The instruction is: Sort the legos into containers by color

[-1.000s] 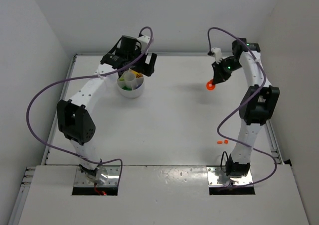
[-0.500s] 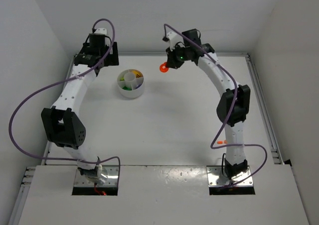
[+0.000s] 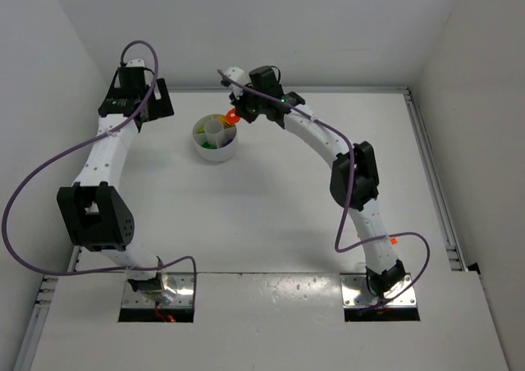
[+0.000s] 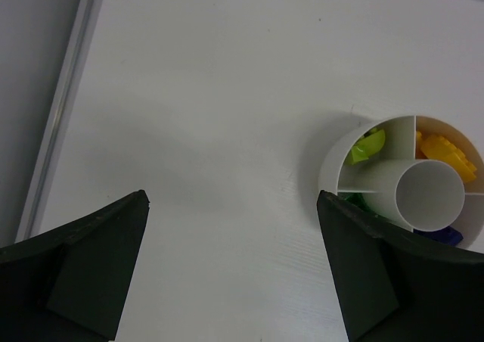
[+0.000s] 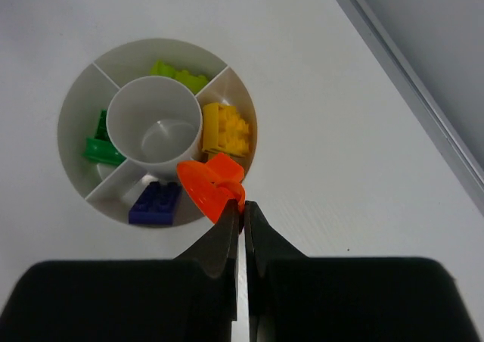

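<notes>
The round white dish (image 3: 215, 149) with inner walls stands at the back left of the table. It also shows in the right wrist view (image 5: 76, 106) and the left wrist view (image 4: 333, 160). Its sections hold yellow (image 5: 225, 129), lime (image 5: 178, 75), green (image 5: 98, 144) and blue (image 5: 155, 203) bricks. My right gripper (image 5: 243, 206) is shut on the rounder orange piece (image 5: 209, 188) and holds it above the dish's back-right rim. My left gripper (image 4: 231, 206) is open and empty, over the table left of the dish.
A small orange brick (image 3: 393, 240) lies on the table by the right arm's base. A raised rail (image 3: 431, 174) runs along the table's right edge, and white walls close in the back and both sides.
My right gripper has swung left across the back of the table with the orange piece and now hangs over the dish. My left gripper has drawn away from the dish toward the back left corner.
</notes>
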You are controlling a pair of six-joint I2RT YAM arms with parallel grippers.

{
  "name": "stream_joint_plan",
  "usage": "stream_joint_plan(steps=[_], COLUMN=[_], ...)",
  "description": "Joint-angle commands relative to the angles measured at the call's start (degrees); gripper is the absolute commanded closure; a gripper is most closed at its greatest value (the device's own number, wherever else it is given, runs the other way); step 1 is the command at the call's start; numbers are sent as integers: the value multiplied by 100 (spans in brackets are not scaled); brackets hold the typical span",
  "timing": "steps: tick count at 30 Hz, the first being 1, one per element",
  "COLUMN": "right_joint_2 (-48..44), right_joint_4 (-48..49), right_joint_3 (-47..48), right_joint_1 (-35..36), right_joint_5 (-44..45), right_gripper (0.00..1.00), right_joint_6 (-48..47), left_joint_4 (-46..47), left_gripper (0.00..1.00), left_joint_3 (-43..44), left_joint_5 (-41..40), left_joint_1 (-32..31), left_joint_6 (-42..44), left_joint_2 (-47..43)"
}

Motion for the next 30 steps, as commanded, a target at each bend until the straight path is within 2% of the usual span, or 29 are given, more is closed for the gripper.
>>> stream_joint_plan(steps=[1,9,21,24,28,30], right_joint_2=[128,357,471,471,524,524], right_joint_4=[613,1131,1185,1185,1237,1237], right_joint_3=[418,541,489,436,383,383], right_joint_1=[186,519,643,696,696,696], right_joint_5=[317,669,818,818,766,766], right_gripper=[100,100,100,94,71,67], right_joint_6=[-172,-154,-453,-506,-506,-558], left_joint_4=[35,35,35,35,35,35], left_gripper=[0,0,0,0,0,0], left_joint_3=[-110,-216,-216,-216,-163,-163], left_joint_5=[289,456,562,562,562,562], left_joint_1=[33,139,244,244,244,244], left_joint_6=[-55,-55,-107,-108,-108,-55], left_joint_2=[-295,-348,-348,-348,-348,-348])
